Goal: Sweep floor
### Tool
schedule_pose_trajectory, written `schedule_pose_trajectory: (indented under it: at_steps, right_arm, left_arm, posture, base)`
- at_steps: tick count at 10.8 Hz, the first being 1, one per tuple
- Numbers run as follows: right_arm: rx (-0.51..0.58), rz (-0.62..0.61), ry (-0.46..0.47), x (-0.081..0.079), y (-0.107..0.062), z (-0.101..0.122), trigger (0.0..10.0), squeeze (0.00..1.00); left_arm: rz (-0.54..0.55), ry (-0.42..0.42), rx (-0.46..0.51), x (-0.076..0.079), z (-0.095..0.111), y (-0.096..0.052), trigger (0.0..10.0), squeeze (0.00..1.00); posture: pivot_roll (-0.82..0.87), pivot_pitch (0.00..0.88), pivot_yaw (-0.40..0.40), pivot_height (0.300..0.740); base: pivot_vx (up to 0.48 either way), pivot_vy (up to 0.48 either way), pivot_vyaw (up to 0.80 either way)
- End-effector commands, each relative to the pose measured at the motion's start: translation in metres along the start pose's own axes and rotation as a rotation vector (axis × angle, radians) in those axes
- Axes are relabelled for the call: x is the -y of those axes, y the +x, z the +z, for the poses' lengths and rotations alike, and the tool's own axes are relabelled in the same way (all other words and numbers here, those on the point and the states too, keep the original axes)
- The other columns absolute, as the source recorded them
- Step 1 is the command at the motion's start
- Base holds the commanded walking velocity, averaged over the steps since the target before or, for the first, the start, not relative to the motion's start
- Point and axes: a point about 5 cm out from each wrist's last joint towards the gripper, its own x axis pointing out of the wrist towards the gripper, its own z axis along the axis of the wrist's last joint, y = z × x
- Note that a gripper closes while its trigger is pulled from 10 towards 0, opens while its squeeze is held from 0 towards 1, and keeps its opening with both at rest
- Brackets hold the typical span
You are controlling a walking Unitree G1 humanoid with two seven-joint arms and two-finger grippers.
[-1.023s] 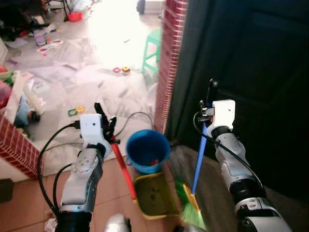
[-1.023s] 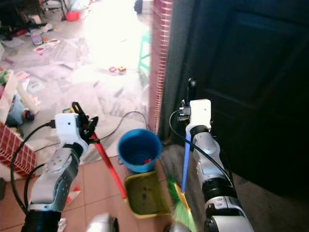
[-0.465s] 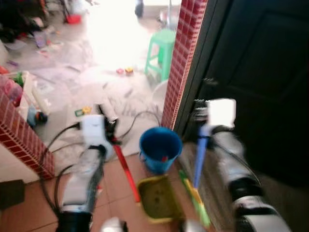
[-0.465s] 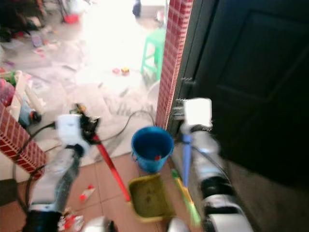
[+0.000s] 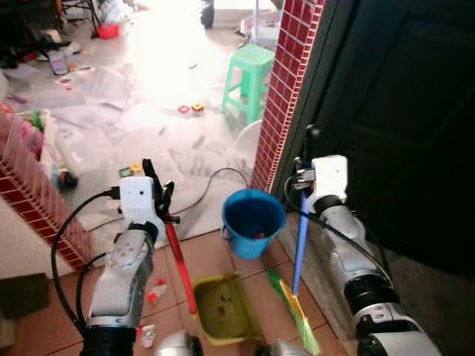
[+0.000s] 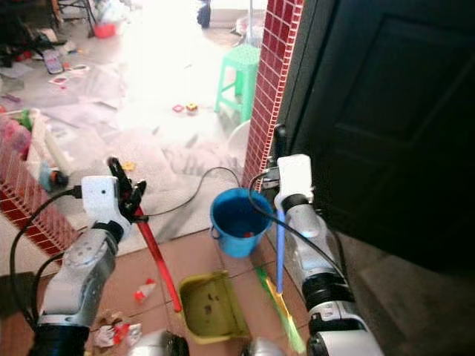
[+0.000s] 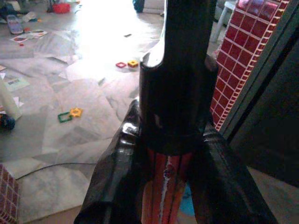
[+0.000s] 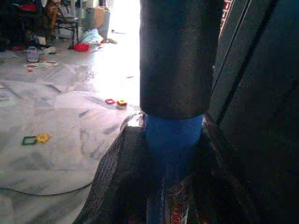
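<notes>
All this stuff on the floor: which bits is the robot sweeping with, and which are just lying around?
For the sweeping:
broom in right gripper
yellow dustpan, red handle in left gripper
blue bucket
scraps

Lying about:
green stool
toy rings
black cable

Right gripper [image 8: 173, 186] clamps the blue broom handle [image 8: 173, 140] under its black cap [image 8: 177, 56]; toys [image 8: 115, 101] dot the bright floor [image 8: 70, 112].

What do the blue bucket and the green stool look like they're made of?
Blue bucket: likely moulded plastic, one uniform colour, smooth, slightly glossy walls. Green stool: probably plastic too, one mint colour throughout, with moulded-looking legs and a slotted seat. Neither material is certain from looks alone.
</notes>
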Motion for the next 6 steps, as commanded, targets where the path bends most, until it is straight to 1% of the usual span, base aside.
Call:
schedule_pose_trajectory:
  at_steps: [1, 6]
  right_arm:
    - [0.055, -0.009, -0.007, 0.0034, 0.0082, 0.0147, 10.0, 0.00]
    - [0.047, -0.012, -0.007, 0.0040, 0.0071, 0.0124, 10.0, 0.00]
  left_arm:
    - [-0.025, -0.005, 0.067, 0.0065, 0.0147, 0.0009, 10.0, 0.00]
    - [-0.033, -0.010, 0.057, 0.0101, 0.0119, -0.0013, 10.0, 0.00]
  posture:
    - [0.01, 0.000, -0.022, 0.740]
    - [0.01, 0.000, -0.026, 0.740]
  base:
    - [-0.304, 0.000, 0.00]
    - [-0.353, 0.000, 0.00]
